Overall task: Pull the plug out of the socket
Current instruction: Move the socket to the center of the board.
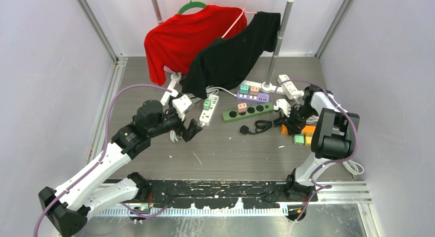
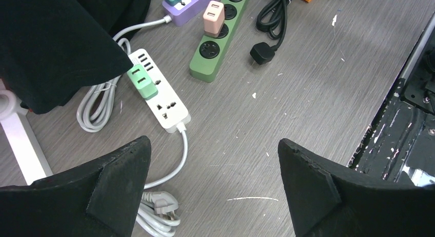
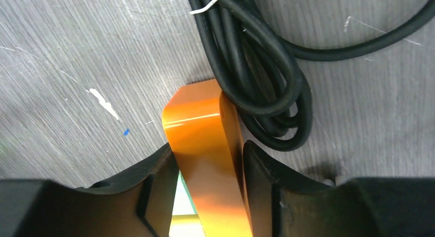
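My right gripper (image 3: pixel 208 147) is shut on an orange socket strip (image 3: pixel 197 119), one black finger pressed against each long side. A bit of a green plug (image 3: pixel 182 201) shows between the left finger and the strip. In the top view this gripper (image 1: pixel 292 125) is low at the right of the table, over the orange strip (image 1: pixel 308 129) with a green plug (image 1: pixel 298 139) beside it. My left gripper (image 2: pixel 214 141) hangs open above bare table with nothing between its fingers. Just beyond it lies a white socket strip (image 2: pixel 164 106) with a green plug (image 2: pixel 142 80) in it.
A coiled black cable (image 3: pixel 256 57) touches the orange strip's far end. A green strip (image 1: pixel 247 111) carrying a pink plug (image 2: pixel 213 16), and a purple strip (image 1: pixel 253 97), lie mid-table, and another white strip (image 1: pixel 289 86) lies at the back right. A red shirt (image 1: pixel 179 37) and a black shirt (image 1: pixel 231 52) hang behind on a rack pole (image 1: pixel 279 42).
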Robot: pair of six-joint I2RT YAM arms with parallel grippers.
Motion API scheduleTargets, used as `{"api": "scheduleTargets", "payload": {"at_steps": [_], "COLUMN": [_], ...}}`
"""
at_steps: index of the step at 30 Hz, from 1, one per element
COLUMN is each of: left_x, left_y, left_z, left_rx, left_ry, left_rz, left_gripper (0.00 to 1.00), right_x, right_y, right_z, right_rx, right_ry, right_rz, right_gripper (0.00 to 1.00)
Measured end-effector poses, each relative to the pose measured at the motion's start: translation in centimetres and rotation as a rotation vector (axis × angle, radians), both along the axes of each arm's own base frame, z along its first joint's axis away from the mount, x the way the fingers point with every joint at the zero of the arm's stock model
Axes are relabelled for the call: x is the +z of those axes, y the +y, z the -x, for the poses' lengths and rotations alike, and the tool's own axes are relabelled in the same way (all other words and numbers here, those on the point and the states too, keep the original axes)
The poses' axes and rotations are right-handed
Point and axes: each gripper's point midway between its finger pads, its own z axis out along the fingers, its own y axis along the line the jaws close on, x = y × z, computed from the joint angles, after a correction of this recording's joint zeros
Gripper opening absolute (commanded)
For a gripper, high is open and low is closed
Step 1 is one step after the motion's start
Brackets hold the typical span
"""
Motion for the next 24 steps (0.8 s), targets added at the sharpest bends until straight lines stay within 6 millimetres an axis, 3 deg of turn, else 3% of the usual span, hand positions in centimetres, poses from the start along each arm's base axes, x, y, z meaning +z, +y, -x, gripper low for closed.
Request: {"api": "scheduleTargets", "payload": {"at_steps": [3,6,10,14,18,24], "left_x": [-0.1,-0.2,-0.2,-0.1,-0.2,-0.2], "left_y": [0.0,0.1,0.1,0.1,0.1,0.4], "left_z": [0.0,0.0,0.0,0.0,-0.1,-0.3], "left_rx": [0.001,0.001,0.001,0.001,0.004,0.011], "left_ry": [-0.002,-0.001,-0.002,-0.005,-0.007,-0.022], "left_rz": [-0.004,-0.005,-0.005,-0.006,-0.009,-0.023], "left_gripper": [0.92,0.92,0.92,0.92,0.92,0.92], "right_x": [-0.3,-0.1,0.3,2.0,4.3,5.8], "right_y": [0.0,0.2,0.6,1.5,4.0,12.2], "right_z": [0.3,0.9,2.2,2.9,3.8,4.5], "right_rx": [0.027,0.052,0.068,0.086,0.126,0.242], "right_ry": [0.012,0.035,0.079,0.055,0.023,0.035], "right_rz": [0.005,0.003,-0.012,-0.049,-0.123,-0.298], "right_gripper": [0.25,0.14,0.06,0.04,0.04,0.04]}}
